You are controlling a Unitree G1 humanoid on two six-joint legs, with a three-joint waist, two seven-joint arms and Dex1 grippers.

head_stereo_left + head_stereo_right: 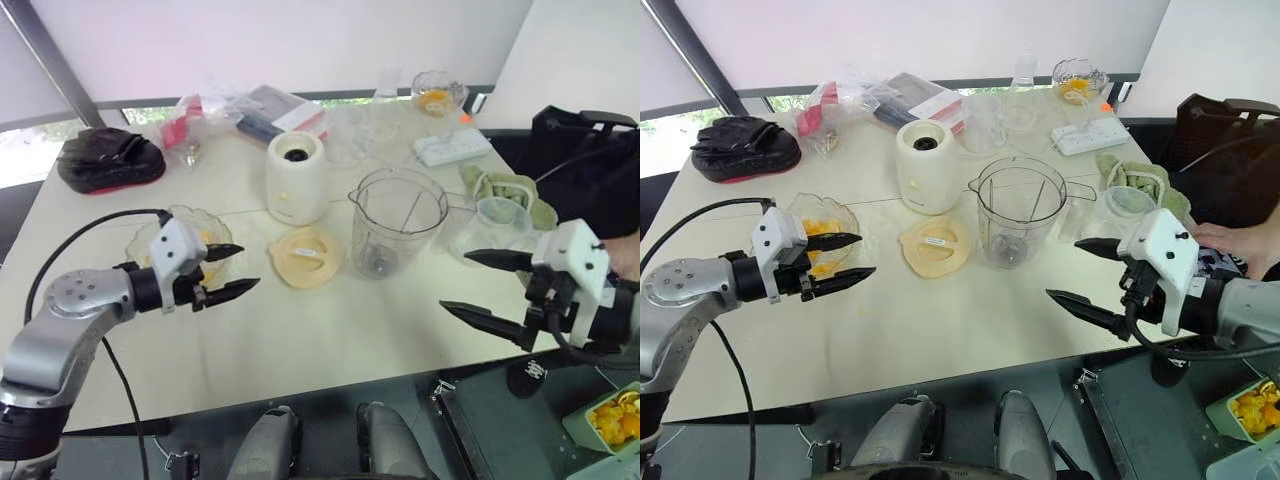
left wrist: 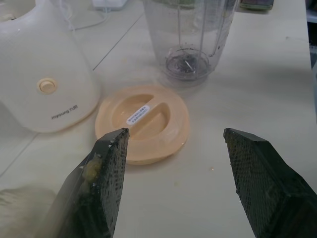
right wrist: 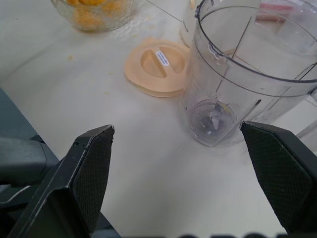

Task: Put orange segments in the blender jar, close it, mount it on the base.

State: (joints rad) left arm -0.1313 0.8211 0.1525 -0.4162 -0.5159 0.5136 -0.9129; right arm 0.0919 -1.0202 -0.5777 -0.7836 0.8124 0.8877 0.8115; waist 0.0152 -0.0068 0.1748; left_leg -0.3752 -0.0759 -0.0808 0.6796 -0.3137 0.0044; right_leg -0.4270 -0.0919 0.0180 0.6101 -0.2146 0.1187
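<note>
Across the middle of the frame, the pale counter [image 1: 330, 330] carries all the task's pieces. The tall clear plastic blender jar [image 1: 397, 222] stands upright at centre right, empty, with its blade visible at the bottom. Just to its left is the white rounded blender base [image 1: 295, 178], upright and apart from the jar. At the left of the frame is the scalloped clear glass bowl [image 1: 190, 211]. The round peach plastic lid [image 1: 306, 256] lies flat between the bowl and the jar, in front of the base. The orange segments [image 1: 820, 225] are heaped in the bowl.

The segments look soft, wet and slippery, and pulp is smeared on one of the left fingers [image 2: 106, 178]. They probably need a light pinch across the middle of a piece, since a hard squeeze would burst it. The jar looks light and rigid with smooth walls, and the rim or spout side seems the surest hold.

The left gripper [image 1: 250, 266] hovers just right of the bowl, fingers apart and empty, pointing toward the lid. The segments sit behind and beside the fingers rather than between them. The right gripper [image 1: 453, 280] hangs at the lower right, near the counter's front edge. Its fingers are spread wide and hold nothing, and the jar stands ahead of them without touching.
</note>
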